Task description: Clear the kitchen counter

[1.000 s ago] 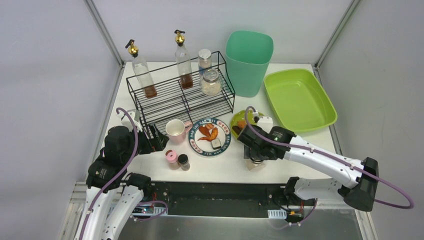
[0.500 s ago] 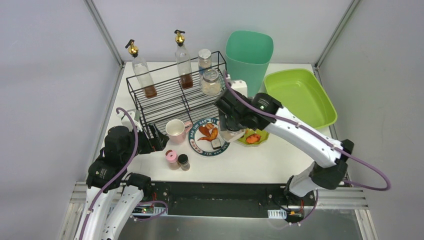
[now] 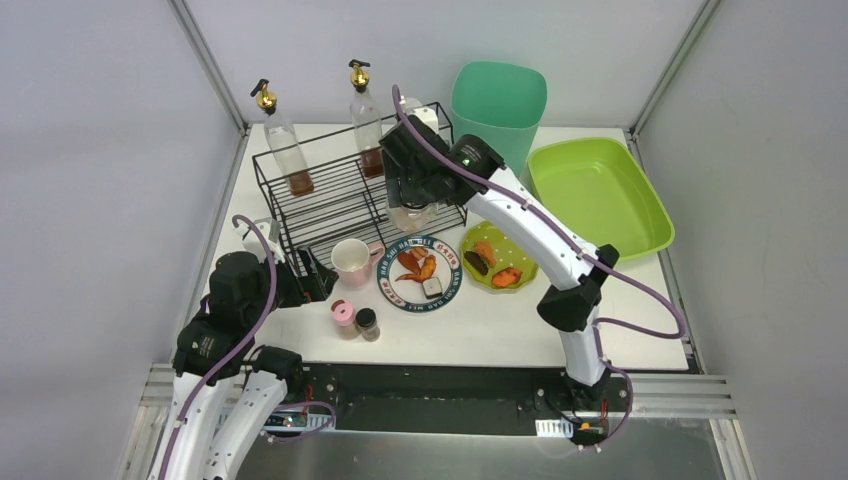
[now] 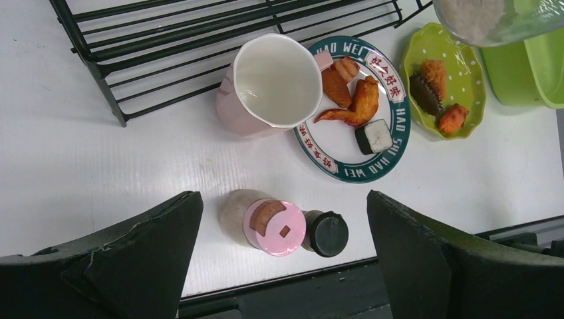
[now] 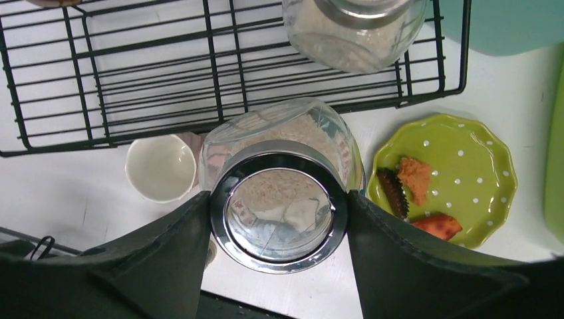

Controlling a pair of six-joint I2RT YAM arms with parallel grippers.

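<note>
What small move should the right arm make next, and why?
Probably lower the glass jar onto the black wire rack, beside the second jar standing there. The right tool grips it at the lid, aloft over the rack's front edge, with free shelf next to that jar.

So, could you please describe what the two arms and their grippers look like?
Both arms have white tubular links joined by black joint housings: see the left arm and right arm. A purple cable loops along each. The left gripper and right gripper have broad, matte black fingers. No markings are legible.
</note>
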